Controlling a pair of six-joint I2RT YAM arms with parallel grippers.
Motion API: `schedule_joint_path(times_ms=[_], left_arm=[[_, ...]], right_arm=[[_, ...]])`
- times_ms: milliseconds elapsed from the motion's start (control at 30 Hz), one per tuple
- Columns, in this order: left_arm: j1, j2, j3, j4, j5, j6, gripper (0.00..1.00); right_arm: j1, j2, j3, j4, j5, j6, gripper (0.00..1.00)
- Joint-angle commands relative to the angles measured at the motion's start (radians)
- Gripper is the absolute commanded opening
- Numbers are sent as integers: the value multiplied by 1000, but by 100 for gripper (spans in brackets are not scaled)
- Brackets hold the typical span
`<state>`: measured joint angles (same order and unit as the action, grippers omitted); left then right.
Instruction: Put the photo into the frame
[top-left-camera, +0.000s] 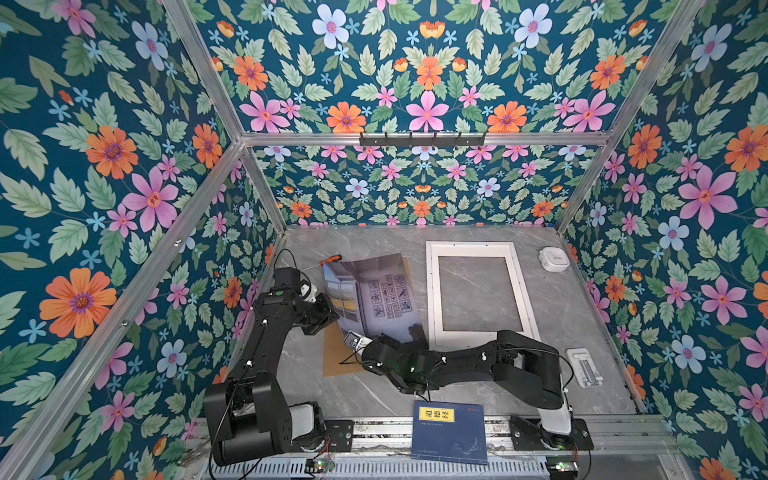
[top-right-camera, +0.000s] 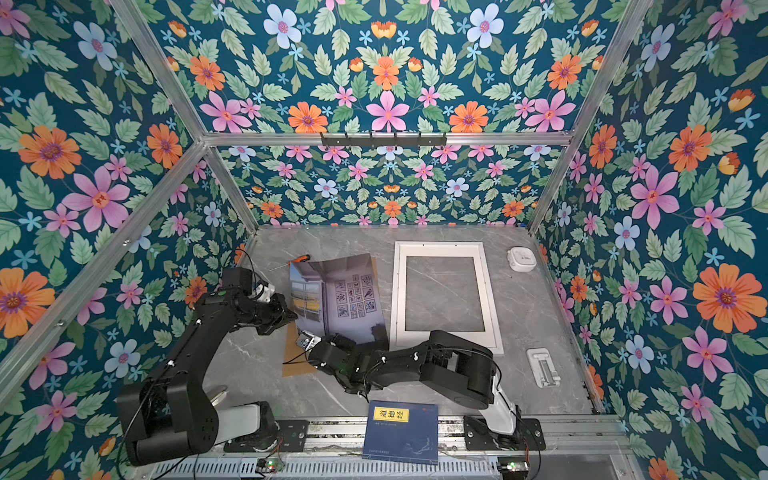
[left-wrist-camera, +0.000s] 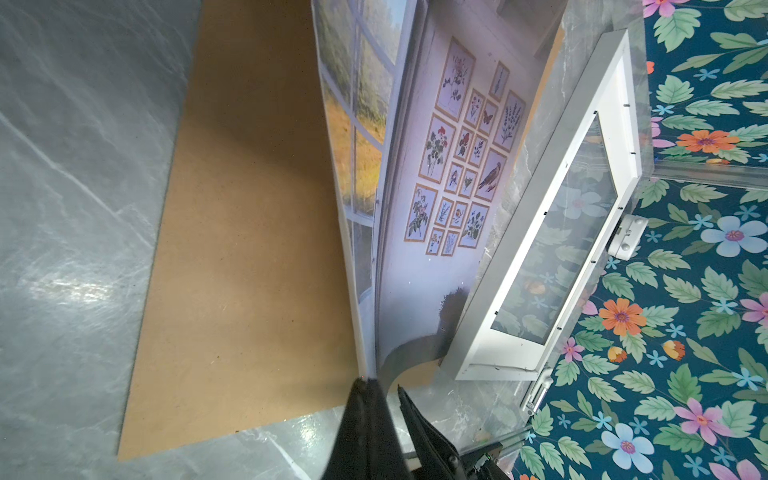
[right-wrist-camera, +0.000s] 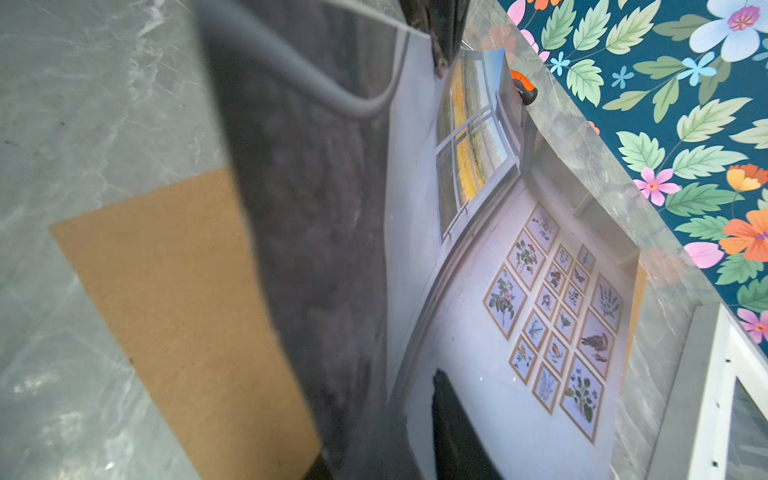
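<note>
The photo (top-left-camera: 374, 295) (top-right-camera: 340, 297), a print of a pale room with a window and a grid of botanical pictures, is lifted off the table and bowed. My left gripper (top-left-camera: 332, 309) (left-wrist-camera: 380, 382) is shut on its left edge. My right gripper (top-left-camera: 388, 337) (right-wrist-camera: 399, 415) is closing on its near edge: one finger (right-wrist-camera: 453, 419) lies on the print's face, the other is hidden beneath the sheet. The frame (top-left-camera: 432, 291) (top-right-camera: 398, 291), white with narrow rails, lies flat just right of the photo (left-wrist-camera: 415, 228) (right-wrist-camera: 519, 291), with bare table showing through its opening.
A brown backing board (top-left-camera: 336, 357) (left-wrist-camera: 249, 249) lies under the lifted photo. An orange-handled screwdriver (top-left-camera: 331, 259) lies behind it. A dark blue book (top-left-camera: 450, 432) sits at the front edge. A white device (top-left-camera: 554, 258) and a white holder (top-left-camera: 585, 367) lie along the right side.
</note>
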<state>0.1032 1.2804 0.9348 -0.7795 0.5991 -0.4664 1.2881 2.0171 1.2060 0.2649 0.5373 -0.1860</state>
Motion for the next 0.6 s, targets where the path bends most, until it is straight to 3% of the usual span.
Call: schedule_joint_path(times_ms=[0,100,167,300,433,567], left_arm=[[0,-8,8,-12,9,3,0],[0,-21,17,-6,7,-2,9],[1,-41,31,0,1,-10,32],[0,-83,50,16,-21,-29,58],[0,-99,72,24,-21,-38,66],[0,-134,92,95,-6,-70,67]], right_arm=[[2,-3,-3,27,45,5,13],[7,-18,-15,22,69,2,1],[7,-35,-23,8,85,10,0],[6,-95,-39,-46,84,51,0],[6,-151,-43,-118,69,99,0],[0,-192,-36,-193,69,150,0]])
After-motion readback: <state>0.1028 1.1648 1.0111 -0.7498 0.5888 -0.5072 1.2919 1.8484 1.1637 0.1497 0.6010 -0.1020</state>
